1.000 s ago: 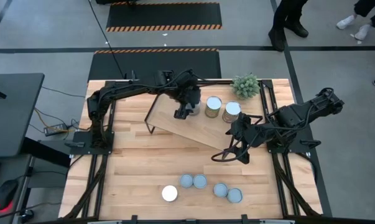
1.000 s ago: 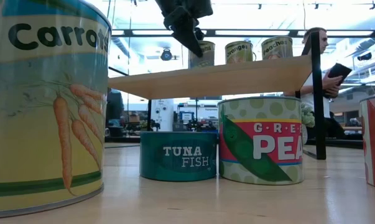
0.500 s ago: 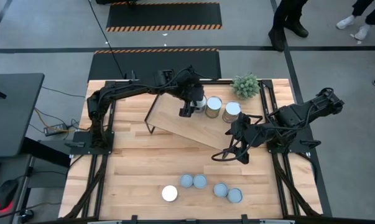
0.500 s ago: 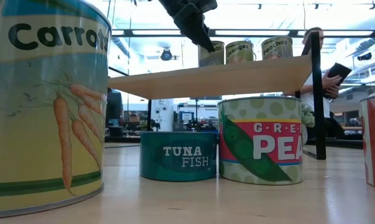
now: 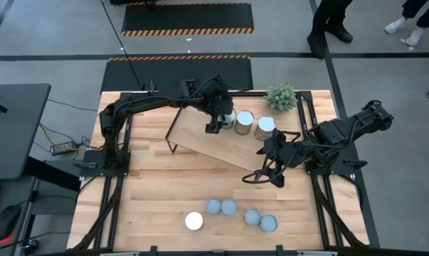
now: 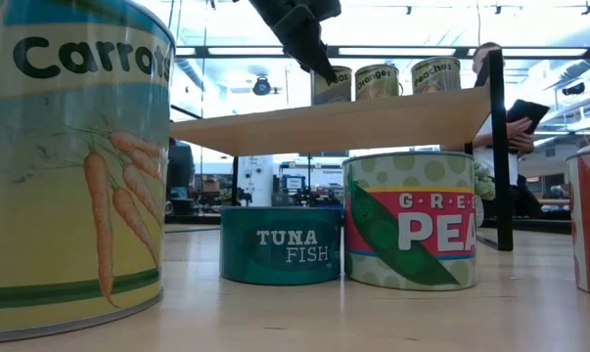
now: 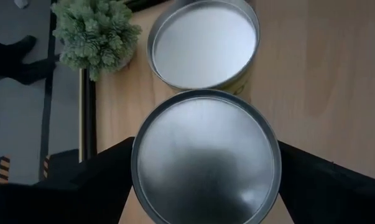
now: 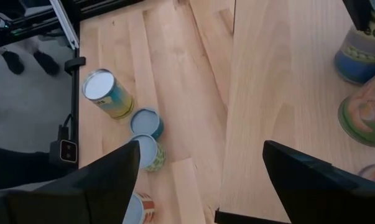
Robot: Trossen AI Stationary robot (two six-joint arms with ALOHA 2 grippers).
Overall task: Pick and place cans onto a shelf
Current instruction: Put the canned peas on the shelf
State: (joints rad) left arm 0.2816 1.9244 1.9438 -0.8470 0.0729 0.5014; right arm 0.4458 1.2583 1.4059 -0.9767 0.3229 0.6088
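- The left gripper hangs over the shelf, its jaws spread wide with a silver-topped can standing between them. In the left wrist view a dark finger shows on each side of the can, close against its wall. I cannot tell whether they press it or have just let go, though the can appears to sit on the board.
- Just beyond the jaws stands a second can with a white lid, rim almost touching the first. A third can stands past that, and the potted plant is off the shelf's far corner.
- The right gripper waits with fingers wide apart and nothing between them, above the shelf's other end. Past its fingertips, five cans remain on the tabletop, the nearest a blue-topped one.
- Handling, as a judgement: these are stiff metal tins that will not crush or flex. The paper-labelled sides should give fair friction, while the lids look slick.
- The best hold is across the side wall, jaws straddling the full width from above, about mid-height.
- The tall carrots can likely weighs more than the squat tuna can, if they are full.
- The shelf stands on thin wire legs, so a hard set-down could rock it.
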